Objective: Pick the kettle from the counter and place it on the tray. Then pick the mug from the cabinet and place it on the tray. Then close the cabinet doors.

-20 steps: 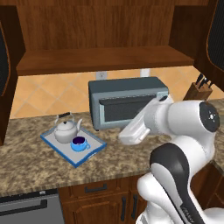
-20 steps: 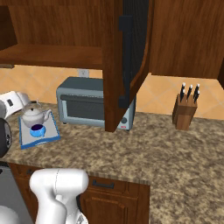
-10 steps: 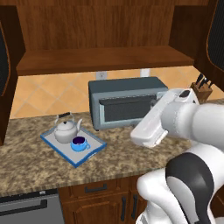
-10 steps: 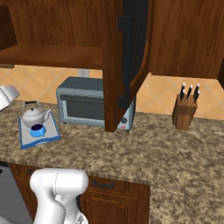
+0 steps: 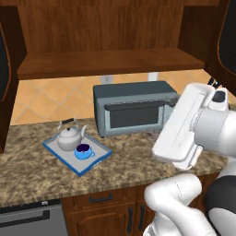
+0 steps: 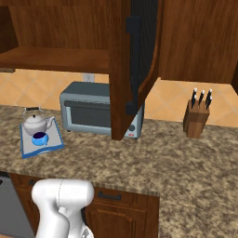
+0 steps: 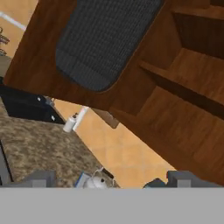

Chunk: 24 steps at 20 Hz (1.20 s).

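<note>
**Kettle and mug on the tray, cabinet doors open**

A kitchen counter (image 5: 27, 173) of speckled brown stone is seen from two cameras behind the robot. On its left part lies the tray (image 5: 57, 154), grey with a blue rim. The kettle (image 5: 69, 137) is set on the tray's far side, upright, its dark handle arched above the lid. The mug (image 5: 83, 150) is set on the tray just in front of the kettle, near it; whether they touch cannot be told. The same pair is seen in the right base view: kettle (image 6: 36, 123) behind, mug (image 6: 40, 138) in front, on the tray (image 6: 25, 148).

Just right of the tray, a grey toaster oven (image 5: 133, 108) is placed against the tiled wall. Above it the cabinet (image 5: 110, 62) is open, its wooden shelf bare. In the right base view one door (image 6: 135, 60) is swung out toward the camera, its black bar handle facing right. A knife block (image 6: 196, 120) is seen well to the right on the counter.

The white arm is raised at the right of the left base view. In the hand view, a door (image 7: 103, 41) with its dark mesh panel is seen close, tilted. The gripper (image 7: 111, 180) is seen there as two dark fingertips set well apart, with nothing between them.
</note>
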### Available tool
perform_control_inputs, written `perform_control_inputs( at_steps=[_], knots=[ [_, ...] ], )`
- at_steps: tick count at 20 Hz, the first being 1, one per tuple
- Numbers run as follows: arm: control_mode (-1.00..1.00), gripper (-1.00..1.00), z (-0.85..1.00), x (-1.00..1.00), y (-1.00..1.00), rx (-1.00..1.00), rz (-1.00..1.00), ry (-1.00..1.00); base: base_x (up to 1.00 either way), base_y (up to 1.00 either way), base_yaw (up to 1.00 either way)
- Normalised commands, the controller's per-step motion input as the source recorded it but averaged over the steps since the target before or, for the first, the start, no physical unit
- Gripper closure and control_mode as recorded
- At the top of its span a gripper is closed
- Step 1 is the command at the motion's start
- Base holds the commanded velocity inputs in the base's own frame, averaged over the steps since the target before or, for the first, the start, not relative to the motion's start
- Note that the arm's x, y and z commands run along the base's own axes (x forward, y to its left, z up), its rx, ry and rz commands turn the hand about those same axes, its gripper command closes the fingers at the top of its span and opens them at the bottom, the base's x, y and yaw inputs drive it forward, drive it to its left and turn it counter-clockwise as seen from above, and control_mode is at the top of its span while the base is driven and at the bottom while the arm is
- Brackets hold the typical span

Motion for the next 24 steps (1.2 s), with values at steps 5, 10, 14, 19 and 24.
perform_control_inputs(
  at_steps=[5, 10, 14, 19, 24],
  knots=[
    [-1.00, -1.00, 0.24, -0.41, 0.62, -0.11, 0.37, -0.09, 0.00, 0.00, 0.00],
    [-1.00, -1.00, 0.20, -0.30, 0.73, -0.15, 0.25, -0.19, 0.00, 0.00, 0.00],
    [-1.00, -1.00, 0.23, -0.28, 0.78, -0.19, 0.07, -0.33, 0.00, 0.00, 0.00],
    [-1.00, -1.00, 0.26, -0.15, 0.77, -0.18, 0.00, -0.29, 0.00, 0.00, 0.00],
    [-1.00, -1.00, 0.22, -0.01, 0.73, -0.16, 0.00, -0.19, 0.00, 0.00, 0.00]
  ],
)
